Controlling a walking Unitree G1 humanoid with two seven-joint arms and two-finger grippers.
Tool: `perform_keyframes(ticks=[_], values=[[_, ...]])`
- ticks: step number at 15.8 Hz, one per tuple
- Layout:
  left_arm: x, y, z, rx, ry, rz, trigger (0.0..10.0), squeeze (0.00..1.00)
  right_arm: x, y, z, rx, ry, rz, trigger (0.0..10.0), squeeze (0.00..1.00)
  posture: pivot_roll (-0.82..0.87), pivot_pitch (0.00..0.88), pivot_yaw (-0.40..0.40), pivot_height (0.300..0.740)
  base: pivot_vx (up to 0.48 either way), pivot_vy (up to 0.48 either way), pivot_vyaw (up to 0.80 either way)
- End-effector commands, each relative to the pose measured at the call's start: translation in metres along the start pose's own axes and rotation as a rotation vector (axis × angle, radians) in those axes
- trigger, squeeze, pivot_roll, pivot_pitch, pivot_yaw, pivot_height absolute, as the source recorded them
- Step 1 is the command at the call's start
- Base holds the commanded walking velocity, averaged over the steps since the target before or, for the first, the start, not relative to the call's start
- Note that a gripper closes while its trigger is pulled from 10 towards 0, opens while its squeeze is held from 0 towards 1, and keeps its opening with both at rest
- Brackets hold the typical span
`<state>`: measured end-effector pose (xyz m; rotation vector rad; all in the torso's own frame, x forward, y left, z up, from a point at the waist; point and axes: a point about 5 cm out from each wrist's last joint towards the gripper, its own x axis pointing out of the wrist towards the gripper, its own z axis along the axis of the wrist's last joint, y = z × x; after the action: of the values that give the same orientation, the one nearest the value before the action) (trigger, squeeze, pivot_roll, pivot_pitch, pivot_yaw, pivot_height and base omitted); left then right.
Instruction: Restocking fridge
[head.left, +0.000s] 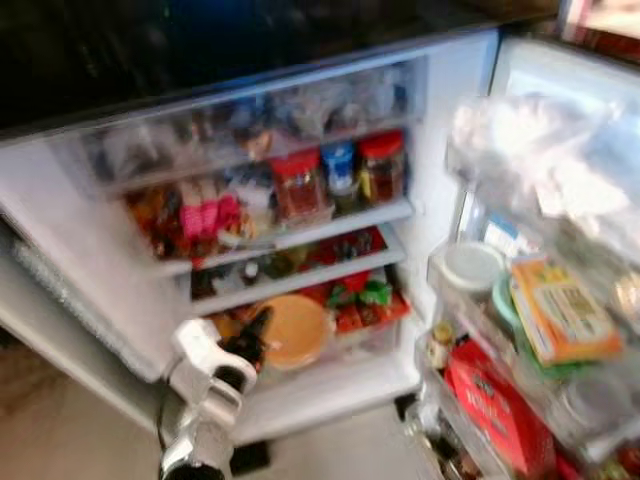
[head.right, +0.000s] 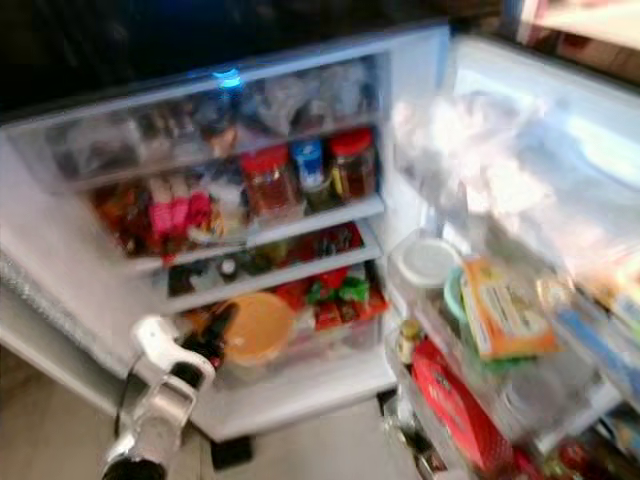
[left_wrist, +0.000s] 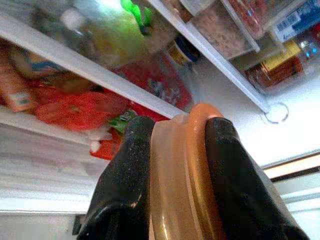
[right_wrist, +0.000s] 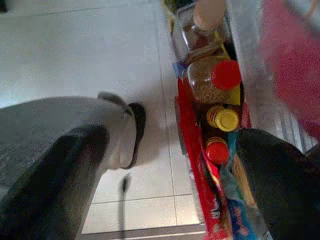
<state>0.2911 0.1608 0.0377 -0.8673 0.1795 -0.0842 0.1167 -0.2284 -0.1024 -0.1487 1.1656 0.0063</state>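
Observation:
The fridge (head.left: 440, 150) stands open in front of me, its shelves packed with jars and packets. My left gripper (head.left: 255, 335) reaches into the bottom shelf and is shut on the rim of a round orange container (head.left: 295, 330). In the left wrist view both black fingers (left_wrist: 127, 170) press on either side of the orange container (left_wrist: 177, 180). My right gripper (right_wrist: 165, 175) hangs open with nothing between its fingers, above the floor beside the lowest door bin (right_wrist: 200, 150).
The open door (head.left: 560, 300) on the right carries a red carton (head.left: 495, 405), an orange box (head.left: 560, 310) and a white lid (head.left: 470, 265). Small bottles with red and yellow caps (right_wrist: 222, 117) stand in the door bin. Pale tiled floor (head.left: 340, 450) lies below.

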Motion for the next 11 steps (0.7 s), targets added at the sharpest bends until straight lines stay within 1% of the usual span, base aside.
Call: perform_keyframes(ticks=[1,3,5,7,11], values=[[-0.006,0.012,0.011,0.016,-0.021,0.027,10.0,0.00,0.002,0.006,0.011,-0.007,-0.043,0.013,10.0,0.00,-0.16,0.000,0.071,0.740,0.360,0.000,0.00],[-0.006,0.011,0.009,0.014,-0.010,0.027,10.0,0.00,0.002,0.006,0.011,-0.003,-0.044,0.013,10.0,0.00,-0.16,0.000,0.071,0.740,0.311,0.000,0.00],[-0.007,0.013,0.009,0.011,-0.006,0.032,10.0,0.00,0.002,0.006,0.012,0.003,-0.050,0.017,10.0,0.00,-0.16,0.000,0.070,0.740,0.000,0.000,0.00],[-0.010,0.019,0.007,0.005,0.002,0.049,10.0,0.00,0.002,0.006,0.012,0.009,-0.051,0.020,10.0,0.00,-0.16,0.000,0.069,0.740,0.000,0.000,0.00],[-0.011,0.022,0.007,-0.007,0.000,0.052,10.0,0.00,0.002,0.006,0.013,0.010,-0.052,0.024,10.0,0.00,-0.16,0.000,0.067,0.740,0.000,0.000,0.00]])
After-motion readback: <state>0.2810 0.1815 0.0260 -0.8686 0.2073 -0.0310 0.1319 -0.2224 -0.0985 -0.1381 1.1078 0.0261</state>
